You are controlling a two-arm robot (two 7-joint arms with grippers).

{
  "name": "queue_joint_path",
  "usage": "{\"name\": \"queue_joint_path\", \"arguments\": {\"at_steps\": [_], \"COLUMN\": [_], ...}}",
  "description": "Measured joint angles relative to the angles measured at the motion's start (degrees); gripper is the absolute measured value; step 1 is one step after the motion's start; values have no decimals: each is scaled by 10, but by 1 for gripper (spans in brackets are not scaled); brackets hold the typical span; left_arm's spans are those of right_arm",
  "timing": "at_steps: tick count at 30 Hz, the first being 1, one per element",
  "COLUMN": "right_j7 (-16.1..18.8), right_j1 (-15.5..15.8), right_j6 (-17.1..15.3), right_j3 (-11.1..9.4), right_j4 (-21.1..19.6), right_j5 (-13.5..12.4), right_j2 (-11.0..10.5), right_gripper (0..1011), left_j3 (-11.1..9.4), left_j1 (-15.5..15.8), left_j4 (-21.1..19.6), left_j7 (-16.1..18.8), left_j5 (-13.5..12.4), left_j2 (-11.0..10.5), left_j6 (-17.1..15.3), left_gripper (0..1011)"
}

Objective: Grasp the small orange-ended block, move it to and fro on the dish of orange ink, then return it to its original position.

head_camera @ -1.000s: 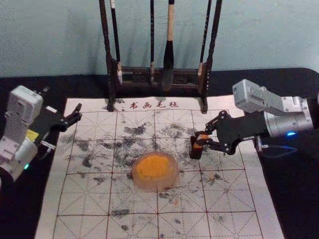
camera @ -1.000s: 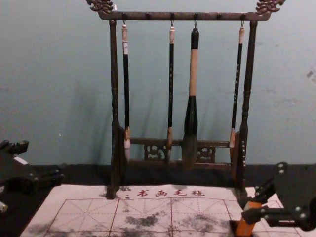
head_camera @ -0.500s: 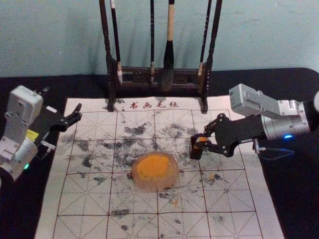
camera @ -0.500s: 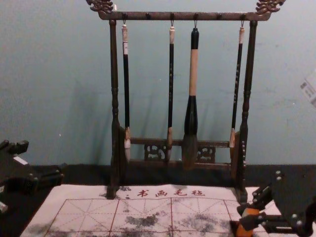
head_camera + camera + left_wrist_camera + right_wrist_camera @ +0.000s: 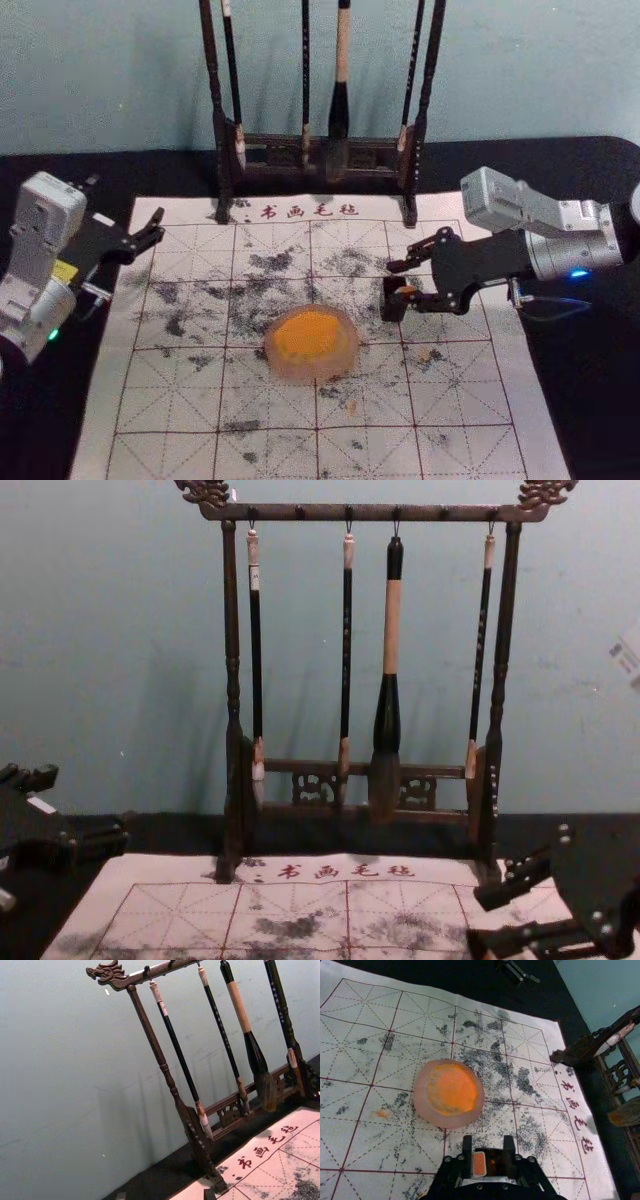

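Printed in dark red along the far margin of the felt mat [image 5: 180,212], in one row of Chinese characters [image 5: 294,212]: 书画毛毡, "calligraphy and painting felt". Legible in the head and chest views, and at a slant in both wrist views. On the black handles of two slim hanging brushes [image 5: 347,630], small pale writing, too fine to read. On the leftmost brush [image 5: 254,660], a white label [image 5: 255,577], likewise unreadable. On the wall [image 5: 580,590], toward the right, a pale sticker [image 5: 628,660] with illegible marks.

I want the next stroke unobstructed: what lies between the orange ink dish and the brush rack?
Just ink-smudged mat lies between the dish and the rack, in the head view.
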State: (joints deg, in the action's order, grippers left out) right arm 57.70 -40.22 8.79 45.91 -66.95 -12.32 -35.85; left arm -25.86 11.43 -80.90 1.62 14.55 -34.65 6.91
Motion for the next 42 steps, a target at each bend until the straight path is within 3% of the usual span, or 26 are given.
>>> {"name": "queue_joint_path", "arguments": {"at_steps": [16, 21, 24, 27, 31, 32, 34, 36, 42], "right_j7": [1, 0, -10, -48, -97, -129, -166, -249, -348], "right_j1": [0, 2, 12, 43, 78, 100, 124, 173, 237], "right_j6": [-1, 0, 2, 9, 12, 13, 13, 16, 21], "right_j3": [-1, -3, -16, -48, -79, -97, -114, -147, -184], "right_j4": [0, -2, -12, -43, -75, -92, -109, -140, -156], "right_j5": [-1, -5, -20, -50, -71, -80, -88, -90, -94], "right_j2": [0, 0, -1, -6, -9, -10, -10, -6, 15], "right_gripper": [874, 1000, 1003, 1003, 1003, 1003, 1003, 1003, 1003], "left_j3": [0, 0, 0, 0, 0, 0, 0, 0, 0], "left_j1": [0, 0, 0, 0, 0, 0, 0, 0, 0], "left_j4": [0, 0, 0, 0, 0, 0, 0, 0, 0], "left_j7": [0, 0, 0, 0, 0, 0, 0, 0, 0], "left_j5": [0, 0, 0, 0, 0, 0, 0, 0, 0], "left_j2": [0, 0, 0, 0, 0, 0, 0, 0, 0], "left_j6": [0, 0, 0, 0, 0, 0, 0, 0, 0], "left_gripper": [1001, 1001, 1001, 1001, 1001, 1001, 1001, 1001, 1001]}}
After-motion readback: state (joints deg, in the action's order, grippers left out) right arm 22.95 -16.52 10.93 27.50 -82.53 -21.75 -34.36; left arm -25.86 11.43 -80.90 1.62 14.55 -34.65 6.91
